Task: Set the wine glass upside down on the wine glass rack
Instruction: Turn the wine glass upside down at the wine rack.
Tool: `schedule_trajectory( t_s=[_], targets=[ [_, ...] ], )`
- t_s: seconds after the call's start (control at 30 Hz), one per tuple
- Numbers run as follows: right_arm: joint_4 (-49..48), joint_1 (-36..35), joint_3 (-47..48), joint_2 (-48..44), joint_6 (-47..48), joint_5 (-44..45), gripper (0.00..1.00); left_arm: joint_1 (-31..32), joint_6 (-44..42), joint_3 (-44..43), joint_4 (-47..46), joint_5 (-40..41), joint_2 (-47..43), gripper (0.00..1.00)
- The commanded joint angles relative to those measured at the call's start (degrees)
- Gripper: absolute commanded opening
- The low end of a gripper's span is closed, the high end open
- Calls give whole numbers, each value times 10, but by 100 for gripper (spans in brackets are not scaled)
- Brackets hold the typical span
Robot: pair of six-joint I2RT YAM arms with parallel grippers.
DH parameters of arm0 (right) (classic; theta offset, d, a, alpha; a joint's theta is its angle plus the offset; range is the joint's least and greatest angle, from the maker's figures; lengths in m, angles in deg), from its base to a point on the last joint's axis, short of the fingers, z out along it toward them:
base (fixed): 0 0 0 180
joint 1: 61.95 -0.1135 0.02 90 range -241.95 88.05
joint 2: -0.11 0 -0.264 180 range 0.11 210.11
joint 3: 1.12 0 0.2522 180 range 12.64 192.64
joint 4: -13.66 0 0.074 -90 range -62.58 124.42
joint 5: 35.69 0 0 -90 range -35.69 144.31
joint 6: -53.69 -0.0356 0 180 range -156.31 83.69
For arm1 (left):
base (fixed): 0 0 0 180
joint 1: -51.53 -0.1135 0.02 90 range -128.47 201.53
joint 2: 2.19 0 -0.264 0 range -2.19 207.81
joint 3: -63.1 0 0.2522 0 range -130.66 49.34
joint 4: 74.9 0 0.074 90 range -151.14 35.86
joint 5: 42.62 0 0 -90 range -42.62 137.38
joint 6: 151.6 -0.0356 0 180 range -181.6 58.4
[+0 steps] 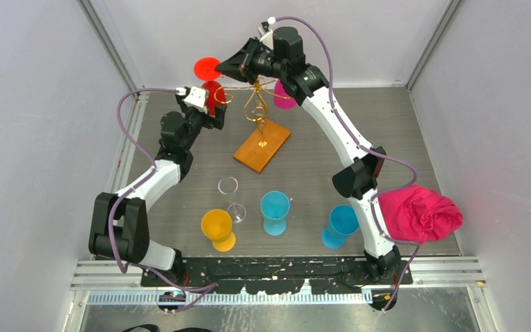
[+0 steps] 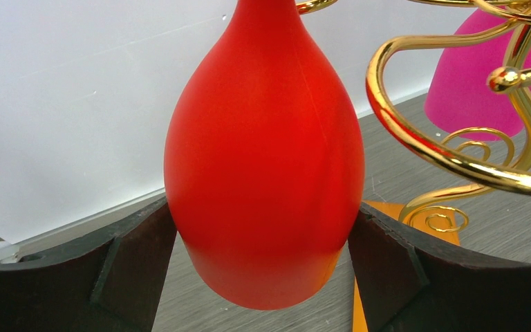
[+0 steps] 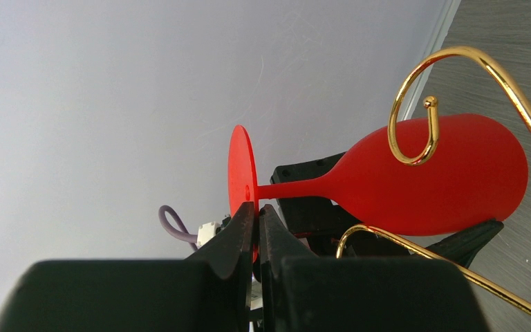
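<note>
Nearest us, on the grey ribbed table (image 1: 318,162), stand a yellow cup (image 1: 216,227), a clear glass (image 1: 229,189) and two teal cups (image 1: 274,207) (image 1: 340,223), all smooth and upright. A crumpled pink cloth (image 1: 420,213) lies just beside the right arm.

Past them sits the wine glass rack (image 1: 261,145). It is thin polished gold wire curled into scrolls around a central stem, on a flat orange-brown wooden slab.

The wine glass (image 2: 263,173) is at the rack's far left side, off the table, upside down. It is opaque matte red, with a teardrop bowl, a thin stem and a flat round foot on top. One scroll arm curves just beside its bowl. We cannot tell whether the stem sits inside an arm.

The left gripper (image 2: 259,211) has its dark fingers (image 2: 131,263) spread wide on either side of the bowl. We cannot tell whether they press on it. The right gripper (image 3: 256,214) is pinched nearly closed on the rim of the foot, from the side.

Beyond the stem hangs a matte pink glass (image 2: 467,86), mouth down, on the rack's far right side.
</note>
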Motion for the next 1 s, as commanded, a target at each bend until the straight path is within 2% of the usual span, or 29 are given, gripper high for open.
schedule_trajectory(
  t_s=[0.0, 0.97],
  targets=[
    [-31, 6, 6, -42, 11, 4, 1, -5, -2, 6, -23, 27, -21, 90],
    [-17, 15, -36, -66, 35, 34, 1, -9, -8, 49, 38, 27, -79, 90]
  ],
)
